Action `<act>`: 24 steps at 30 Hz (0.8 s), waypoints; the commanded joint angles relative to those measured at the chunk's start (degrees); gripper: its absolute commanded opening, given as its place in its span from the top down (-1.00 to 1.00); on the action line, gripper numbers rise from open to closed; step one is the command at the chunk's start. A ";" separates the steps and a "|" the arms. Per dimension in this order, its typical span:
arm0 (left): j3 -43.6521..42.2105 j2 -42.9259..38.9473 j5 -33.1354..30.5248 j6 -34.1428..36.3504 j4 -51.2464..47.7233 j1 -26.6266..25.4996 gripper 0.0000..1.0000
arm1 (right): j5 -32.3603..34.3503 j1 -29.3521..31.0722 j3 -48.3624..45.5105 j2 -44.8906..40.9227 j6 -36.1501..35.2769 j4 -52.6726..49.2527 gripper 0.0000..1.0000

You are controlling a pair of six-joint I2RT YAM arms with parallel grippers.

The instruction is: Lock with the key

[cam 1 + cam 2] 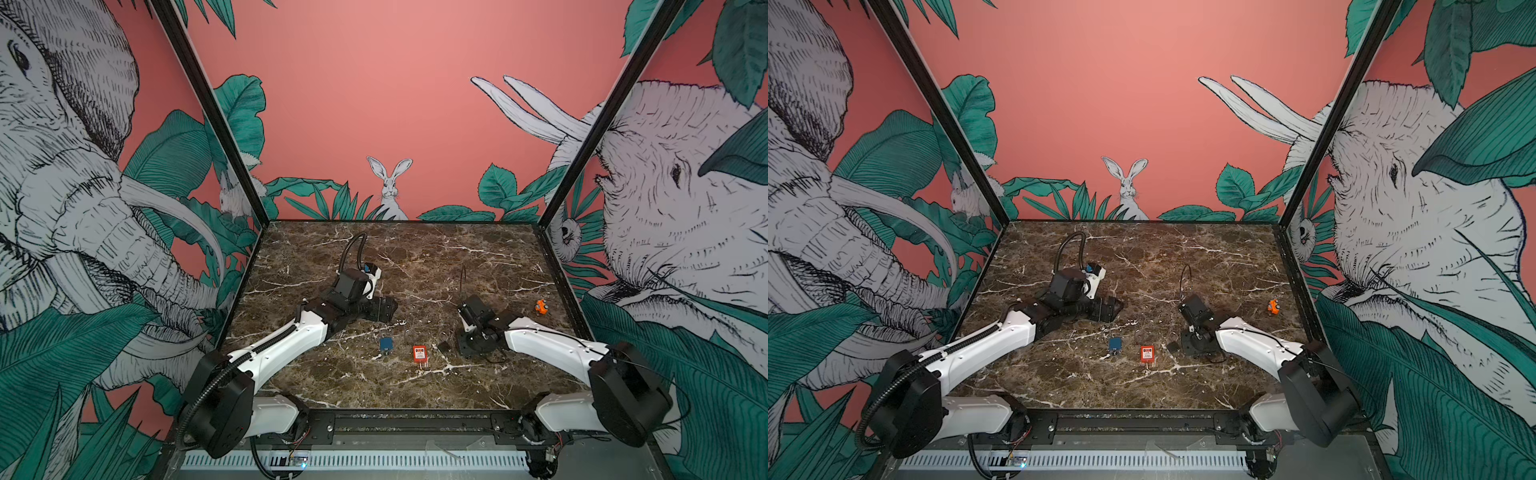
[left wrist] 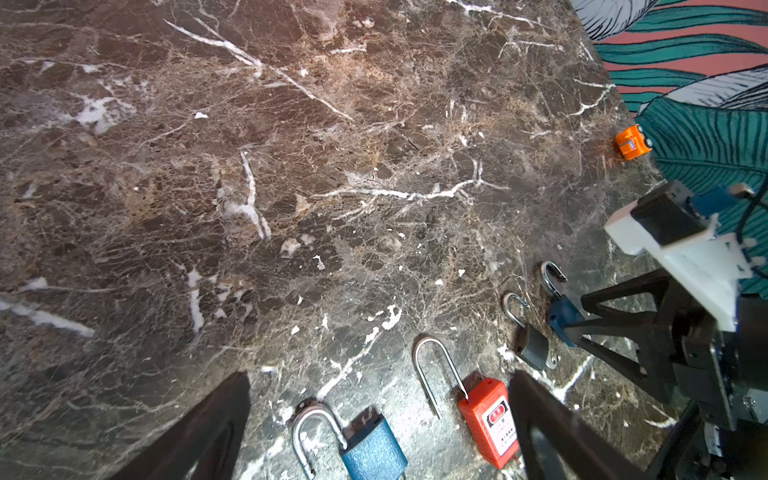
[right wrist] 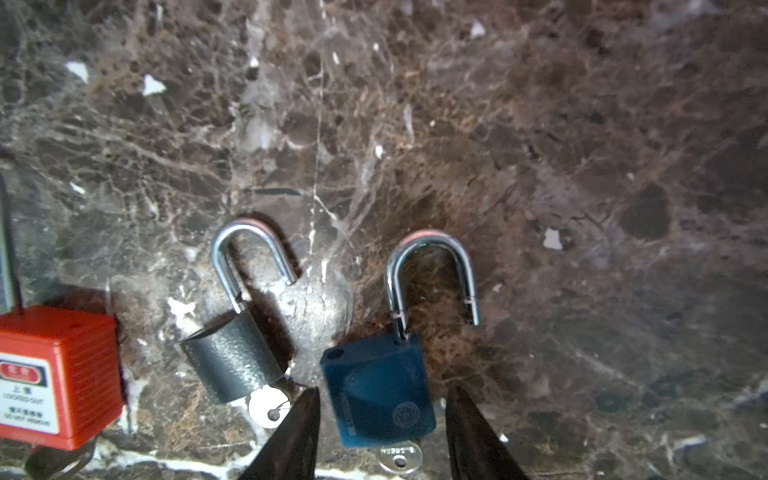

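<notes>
heads up, the right end effector (image 3: 383, 388) sits with fingers (image 3: 299, 436) apart, straddling the dark blue lock (image 3: 374, 399), which lies flat on the bench (image 3: 582, 124) with shackle (image 3: 432, 249) open and key (image 3: 400, 459) in, so a lopsided squeeze probably skids it into the grey lock (image 3: 232, 357) beside it, and the left end effector (image 2: 380, 374), wide open, isn't bracing anything.

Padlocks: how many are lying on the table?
4. A textured blue padlock, then a red padlock, then a grey padlock, and a smooth blue padlock between the fingers of the right claw. The far orange object is unclear.
</notes>
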 commanded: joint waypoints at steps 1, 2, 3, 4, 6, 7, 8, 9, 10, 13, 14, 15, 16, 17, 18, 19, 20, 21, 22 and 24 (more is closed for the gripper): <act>0.78 -1.48 0.57 -0.27 1.03 -0.29 -0.95 | 2.42 1.15 1.23 1.15 -0.62 -1.72 0.00; 0.77 -1.26 0.68 -0.22 1.06 -0.41 -0.95 | 2.86 1.39 1.34 1.54 -0.81 -2.08 -0.01; 0.85 -0.99 0.75 -0.17 1.08 -0.40 -0.95 | 3.17 1.51 1.34 1.85 -0.91 -2.25 0.00; 0.83 -0.77 0.84 -0.17 1.14 -0.42 -0.95 | 3.34 1.52 1.22 2.08 -0.96 -2.25 -0.01; 0.83 -0.39 0.95 -0.30 1.36 -0.53 -0.95 | 3.99 1.61 0.91 2.50 -0.78 -2.17 0.00; 0.89 -0.30 0.95 -0.34 1.36 -0.58 -0.95 | 4.28 1.61 0.61 2.60 -0.65 -2.06 0.01; 0.83 -0.26 0.96 -0.37 1.45 -0.63 -0.95 | 4.33 1.61 0.40 2.66 -0.53 -1.83 0.01; 0.83 -0.21 0.95 -0.47 1.61 -0.65 -0.95 | 4.47 1.65 0.28 2.79 -0.45 -1.62 0.01; 0.89 -0.16 0.92 -0.48 1.67 -0.68 -0.95 | 4.58 1.60 0.02 2.98 -0.39 -1.35 0.01; 1.03 0.12 1.08 -0.56 1.72 -0.77 -0.95 | 4.18 1.66 -0.25 3.66 -0.50 -0.43 0.06; 1.03 0.11 1.12 -0.52 1.71 -0.86 -0.95 | 3.95 1.69 -0.32 3.89 -0.51 -0.23 0.06; 1.10 0.19 1.08 -0.48 1.69 -0.90 -0.95 | 3.72 1.70 -0.41 4.16 -0.51 0.06 0.05; 1.12 0.35 1.12 -0.48 1.71 -0.97 -0.95 | 3.76 1.70 -0.50 4.34 -0.46 0.16 0.05; 1.10 0.32 1.11 -0.52 1.69 -1.01 -0.95 | 3.73 1.70 -0.69 4.52 -0.44 0.33 0.05; 1.16 0.44 1.11 -0.55 1.71 -1.03 -0.95 | 3.83 1.69 -0.72 4.64 -0.43 0.35 0.05; 1.13 0.47 1.12 -0.56 1.80 -1.03 -0.95 | 3.96 1.70 -0.77 4.69 -0.32 0.39 0.05; 1.09 0.58 1.12 -0.52 1.73 -1.12 -0.95 | 3.98 1.70 -0.85 4.75 -0.18 0.41 0.05; 1.09 0.61 1.21 -0.56 1.87 -1.12 -0.95 | 4.20 1.70 -0.98 4.82 -0.20 0.38 0.05; 1.09 0.67 1.27 -0.55 2.04 -1.19 -0.95 | 4.30 1.70 -0.99 4.82 -0.09 0.38 0.05; 1.09 0.84 1.22 -0.53 2.15 -1.38 -0.95 | 4.32 1.71 -1.22 4.86 -0.07 0.47 0.05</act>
